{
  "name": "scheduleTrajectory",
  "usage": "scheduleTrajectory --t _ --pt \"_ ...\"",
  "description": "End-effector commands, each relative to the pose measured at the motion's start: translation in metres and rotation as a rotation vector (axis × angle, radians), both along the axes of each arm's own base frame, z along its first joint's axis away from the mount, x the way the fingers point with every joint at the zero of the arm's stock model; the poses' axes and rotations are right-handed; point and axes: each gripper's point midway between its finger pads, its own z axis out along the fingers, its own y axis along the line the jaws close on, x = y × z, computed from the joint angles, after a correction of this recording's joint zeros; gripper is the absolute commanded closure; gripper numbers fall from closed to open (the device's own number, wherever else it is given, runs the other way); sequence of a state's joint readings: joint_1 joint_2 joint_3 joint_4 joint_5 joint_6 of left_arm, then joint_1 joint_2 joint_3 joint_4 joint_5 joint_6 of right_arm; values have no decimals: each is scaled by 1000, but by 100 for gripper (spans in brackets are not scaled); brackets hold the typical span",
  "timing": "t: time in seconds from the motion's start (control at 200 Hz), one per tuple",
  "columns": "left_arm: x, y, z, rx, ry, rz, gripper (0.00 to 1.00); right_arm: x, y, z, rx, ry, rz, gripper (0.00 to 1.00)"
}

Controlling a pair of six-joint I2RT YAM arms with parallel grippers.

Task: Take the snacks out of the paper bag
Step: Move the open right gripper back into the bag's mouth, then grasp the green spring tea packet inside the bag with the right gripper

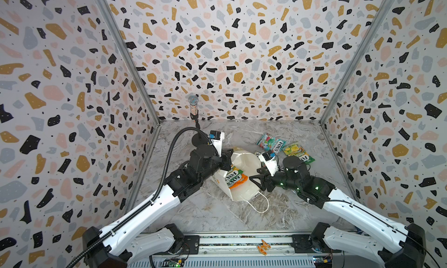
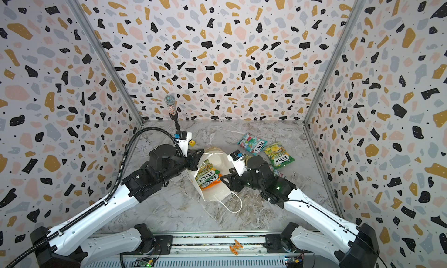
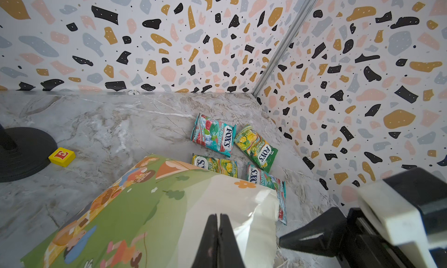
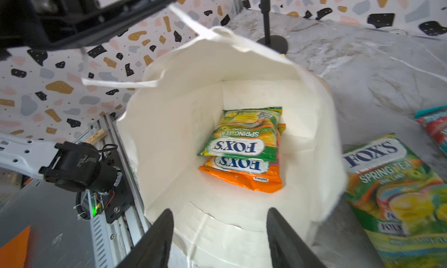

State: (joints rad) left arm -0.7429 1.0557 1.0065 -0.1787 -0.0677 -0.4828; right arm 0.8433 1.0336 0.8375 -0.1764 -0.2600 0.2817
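1. Left of centre in a top view, the yellow cube (image 2: 192, 143) sits on the marble desk (image 1: 217, 218), close by the black stand base (image 3: 26, 155).
2. The left tool (image 1: 228, 158) is clamped on the rim of the paper bag (image 1: 245, 158). The left wrist view shows its jaws pressed together on the paper.
3. Centre frame, the bag lies tipped over on the desk with its mouth gaping. One cord handle (image 1: 262, 206) loops out toward the lower centre.
4. Inside the bag, a green-yellow packet (image 4: 244, 136) rests on top of an orange packet (image 4: 242, 177), overlapping it.
5. Just right of the bag, the right tool (image 1: 256, 182) hovers at the mouth, jaws spread apart and empty.
6. Upper right of centre, out on the desk, a teal packet (image 1: 271, 143) lies just beside a second green-yellow packet (image 1: 298, 153).
7. The left wrist view picks up two more near those: a third green-yellow packet (image 3: 215, 165) and a second teal packet (image 3: 266, 182), both partly behind the bag.
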Motion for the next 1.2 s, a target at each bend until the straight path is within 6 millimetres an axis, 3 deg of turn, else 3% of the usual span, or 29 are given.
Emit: scheduleTrajectory --t 0.0,0.335,0.556,0.916,1.192 --pt "0 -2 18 -49 -54 -4 100 -2 19 5 -23 -36 30 38" --pt "1 -3 21 -51 -56 -4 100 -1 42 -48 -176 9 29 41" --pt "1 -3 20 -53 -53 -8 100 13 52 -75 -211 134 -76 43" --pt "-1 -4 17 -56 -52 -16 100 38 69 -77 -39 353 -333 41" --pt "-3 -4 17 -59 -52 -25 100 53 75 -92 -27 408 -433 38"
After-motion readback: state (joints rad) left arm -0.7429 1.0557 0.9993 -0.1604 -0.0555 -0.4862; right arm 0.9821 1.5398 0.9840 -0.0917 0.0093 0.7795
